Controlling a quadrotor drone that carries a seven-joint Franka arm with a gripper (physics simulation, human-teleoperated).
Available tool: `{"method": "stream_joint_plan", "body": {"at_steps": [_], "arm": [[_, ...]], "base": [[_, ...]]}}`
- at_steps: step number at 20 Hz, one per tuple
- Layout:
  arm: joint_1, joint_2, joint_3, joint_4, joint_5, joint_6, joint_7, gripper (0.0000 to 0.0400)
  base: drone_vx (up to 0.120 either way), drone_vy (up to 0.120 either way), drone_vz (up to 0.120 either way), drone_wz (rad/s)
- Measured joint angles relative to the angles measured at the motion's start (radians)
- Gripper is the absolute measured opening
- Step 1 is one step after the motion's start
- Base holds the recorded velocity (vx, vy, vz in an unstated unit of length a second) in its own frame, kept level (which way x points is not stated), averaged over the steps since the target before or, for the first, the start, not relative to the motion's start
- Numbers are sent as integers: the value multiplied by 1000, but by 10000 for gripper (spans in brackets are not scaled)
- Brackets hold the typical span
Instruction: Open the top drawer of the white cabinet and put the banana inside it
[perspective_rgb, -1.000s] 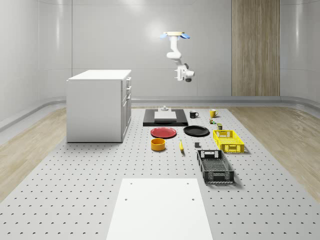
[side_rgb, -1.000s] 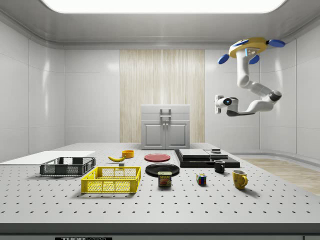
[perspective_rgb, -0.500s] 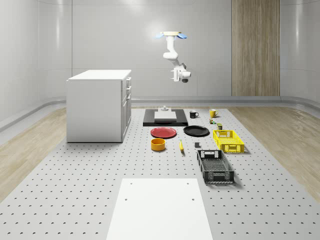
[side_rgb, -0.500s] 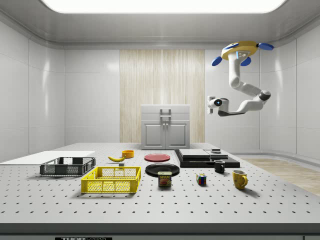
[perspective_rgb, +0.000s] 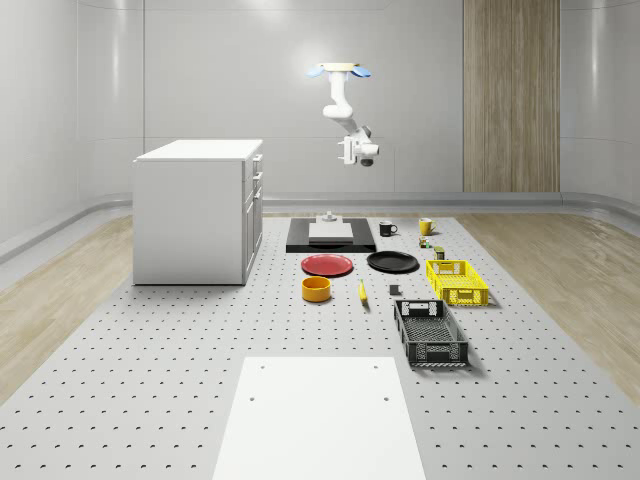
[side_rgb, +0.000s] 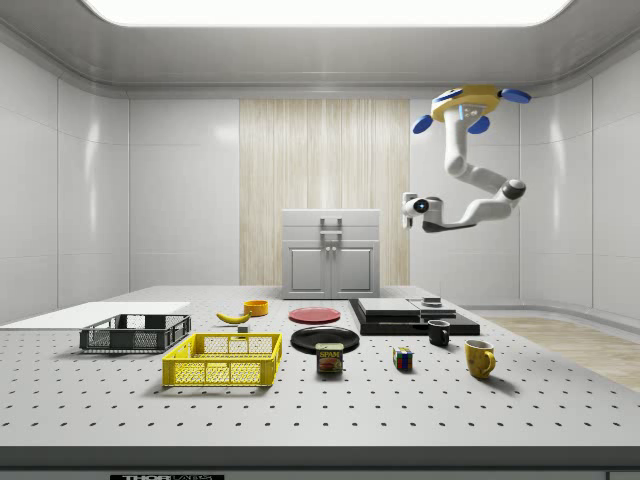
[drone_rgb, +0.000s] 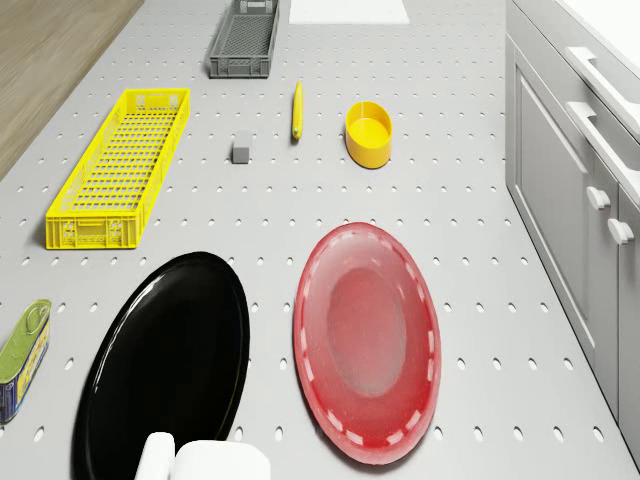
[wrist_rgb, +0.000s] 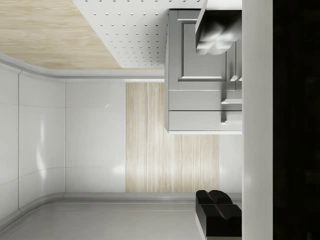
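The banana (perspective_rgb: 362, 291) (side_rgb: 233, 317) (drone_rgb: 297, 109) lies on the table beside the orange bowl (perspective_rgb: 316, 289). The white cabinet (perspective_rgb: 200, 210) (side_rgb: 331, 255) (wrist_rgb: 200, 75) stands at the whole-scene view's left, and its top drawer (perspective_rgb: 256, 162) is closed. The drone (perspective_rgb: 338, 70) (side_rgb: 470, 99) hovers high over the far part of the table, beyond the plates. Its arm hangs down and bends toward the cabinet. My gripper (perspective_rgb: 349, 155) (side_rgb: 405, 205) (wrist_rgb: 216, 125) is high in the air, well apart from the cabinet front, open and holding nothing.
In front of the drone lie a red plate (drone_rgb: 367, 340) and a black plate (drone_rgb: 165, 365). A black slab (perspective_rgb: 331, 236), two mugs (side_rgb: 480, 358), a can (side_rgb: 329, 358), a yellow crate (perspective_rgb: 456, 281), a dark crate (perspective_rgb: 430, 333) and a white board (perspective_rgb: 318, 415) sit on the table.
The drone with its arm has shifted toward the cabinet, leftward in both the whole-scene and side views. The gripper stays open and the objects have not moved.
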Motion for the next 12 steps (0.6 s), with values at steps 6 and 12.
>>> {"method": "stream_joint_plan", "body": {"at_steps": [6, 12], "arm": [[20, -20, -7, -3, -15, 18, 13, 400], [37, -38, -13, -5, -30, 35, 25, 400]], "base": [[120, 0, 0, 0], [120, 0, 20, 0]]}}
